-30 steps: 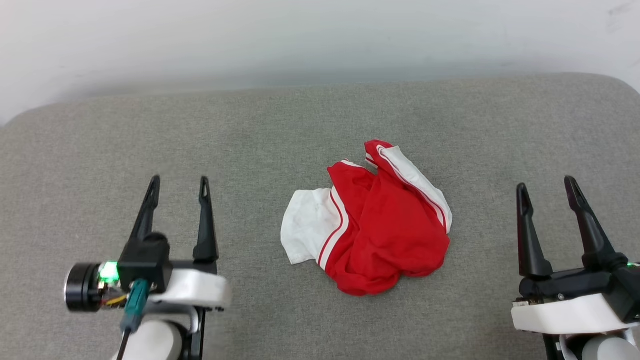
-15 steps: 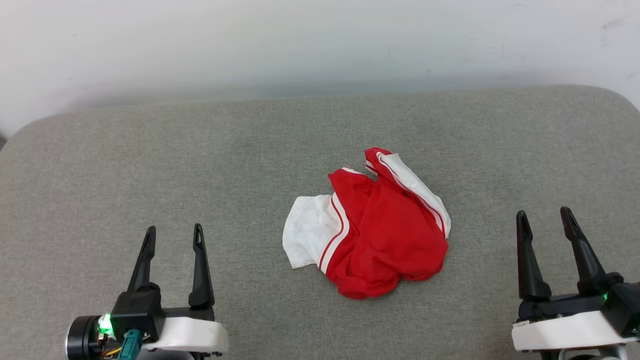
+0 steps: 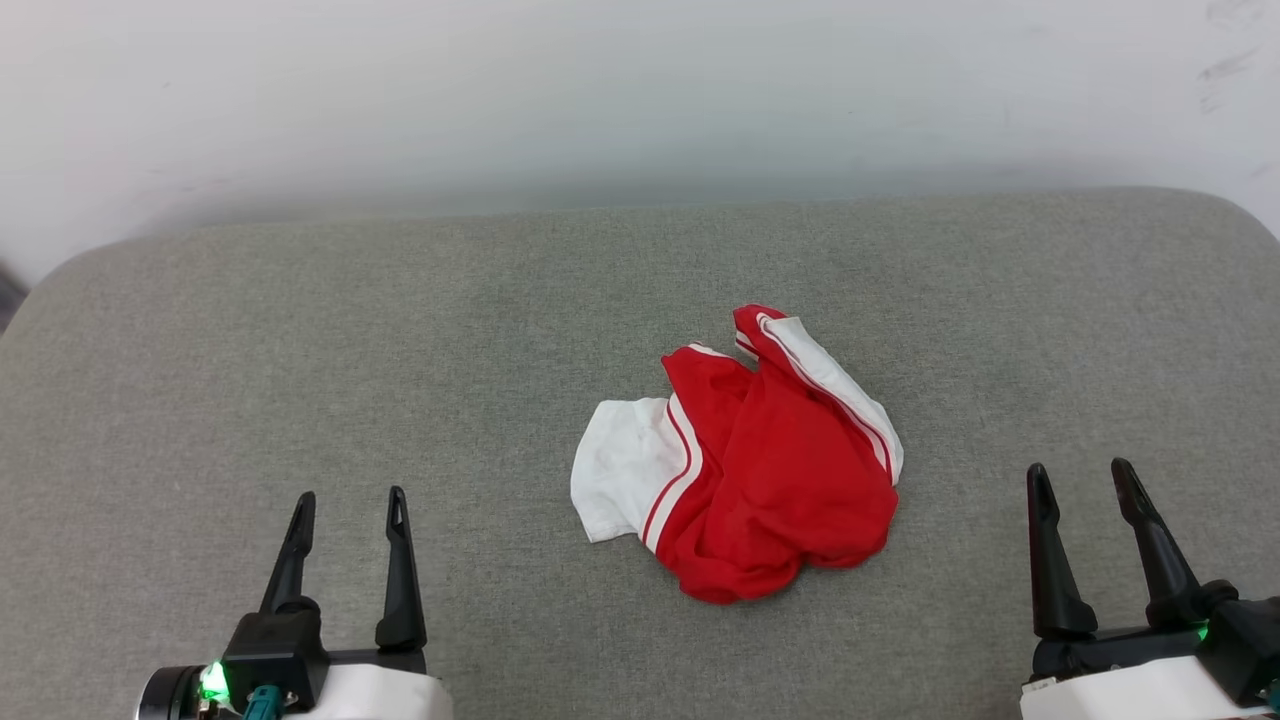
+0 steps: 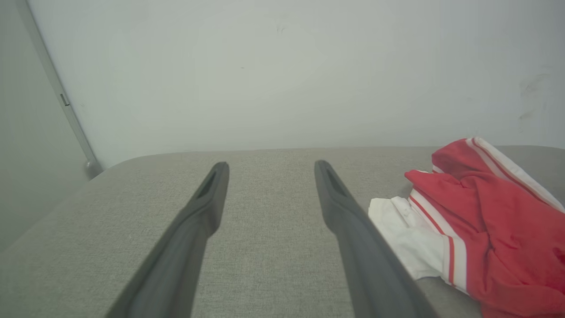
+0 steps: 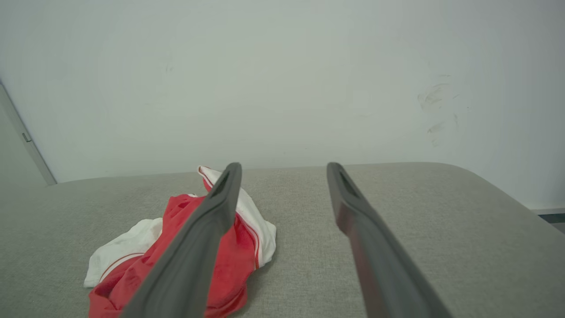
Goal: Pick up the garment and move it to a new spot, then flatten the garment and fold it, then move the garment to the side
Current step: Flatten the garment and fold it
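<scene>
The garment (image 3: pixel 770 470) lies crumpled in a heap near the middle of the grey cushioned surface (image 3: pixel 300 350); it is red with white sleeves and red-white striped trim. It appears at the right in the left wrist view (image 4: pixel 490 229) and at the lower left in the right wrist view (image 5: pixel 145 265). My left gripper (image 3: pixel 348 496) stands open at the lower left, well apart from the heap, with nothing between its fingers. My right gripper (image 3: pixel 1078 470) stands open at the lower right, also apart from it and empty.
A plain pale wall (image 3: pixel 640 90) rises behind the cushioned surface. The surface's rounded corners show at the far left (image 3: pixel 60 280) and far right (image 3: pixel 1250 215). A vertical strip (image 4: pixel 62 101) runs down the wall at the left in the left wrist view.
Both grippers have drawn back toward the bottom edge of the head view, still open. The picture has shifted down slightly, so the camera has moved. The garment lies as before.
</scene>
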Motion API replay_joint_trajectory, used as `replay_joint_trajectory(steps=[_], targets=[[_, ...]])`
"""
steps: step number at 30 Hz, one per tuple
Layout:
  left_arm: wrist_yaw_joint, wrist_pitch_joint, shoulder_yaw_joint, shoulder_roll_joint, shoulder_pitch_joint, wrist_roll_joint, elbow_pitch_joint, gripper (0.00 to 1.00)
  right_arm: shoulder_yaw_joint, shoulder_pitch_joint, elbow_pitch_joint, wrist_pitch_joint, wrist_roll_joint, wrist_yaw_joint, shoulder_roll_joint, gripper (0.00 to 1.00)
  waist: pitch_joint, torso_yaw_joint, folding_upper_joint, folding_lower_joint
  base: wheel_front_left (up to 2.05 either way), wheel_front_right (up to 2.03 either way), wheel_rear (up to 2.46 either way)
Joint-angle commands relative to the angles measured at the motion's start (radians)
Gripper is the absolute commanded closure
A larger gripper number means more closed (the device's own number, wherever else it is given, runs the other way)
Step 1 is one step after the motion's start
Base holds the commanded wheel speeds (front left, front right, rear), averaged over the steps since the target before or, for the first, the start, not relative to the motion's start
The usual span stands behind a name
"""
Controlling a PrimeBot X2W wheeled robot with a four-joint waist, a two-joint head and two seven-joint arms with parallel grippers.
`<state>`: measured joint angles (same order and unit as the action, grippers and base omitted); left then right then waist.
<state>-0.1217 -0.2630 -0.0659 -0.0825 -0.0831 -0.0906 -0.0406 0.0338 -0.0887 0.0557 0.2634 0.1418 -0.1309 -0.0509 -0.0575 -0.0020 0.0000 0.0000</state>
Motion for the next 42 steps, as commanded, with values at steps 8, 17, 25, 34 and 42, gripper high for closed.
replay_joint_trajectory(steps=[8,17,25,34,42], targets=[[0.074,-0.003,0.038,0.008,0.074,0.021,-0.001,0.0,-0.001,0.018,0.013,0.002,-0.011,0.0,0.001,0.0,-0.01,0.0,0.0,0.0,0.0,0.0,0.0],[0.202,-0.003,0.034,-0.063,0.355,0.034,0.069,0.0,-0.005,0.054,0.028,0.002,-0.02,0.0,0.001,0.0,-0.053,-0.005,0.0,0.0,0.0,0.0,0.0],[0.248,0.058,-0.106,-0.145,0.646,0.013,0.23,0.0,-0.006,0.091,0.047,0.002,-0.022,0.0,0.001,0.0,-0.111,-0.012,0.0,0.0,0.0,0.0,0.0],[0.25,0.395,-0.441,-0.281,0.925,-0.226,0.311,0.0,-0.009,0.131,0.056,0.002,-0.036,0.0,0.001,0.0,-0.181,-0.023,0.0,0.0,0.0,0.0,0.0],[0.25,0.726,-0.728,-0.401,1.109,-0.544,0.34,0.0,-0.022,0.171,0.067,0.002,-0.043,0.0,0.001,0.0,-0.243,-0.055,0.0,0.0,0.0,0.0,0.0]])
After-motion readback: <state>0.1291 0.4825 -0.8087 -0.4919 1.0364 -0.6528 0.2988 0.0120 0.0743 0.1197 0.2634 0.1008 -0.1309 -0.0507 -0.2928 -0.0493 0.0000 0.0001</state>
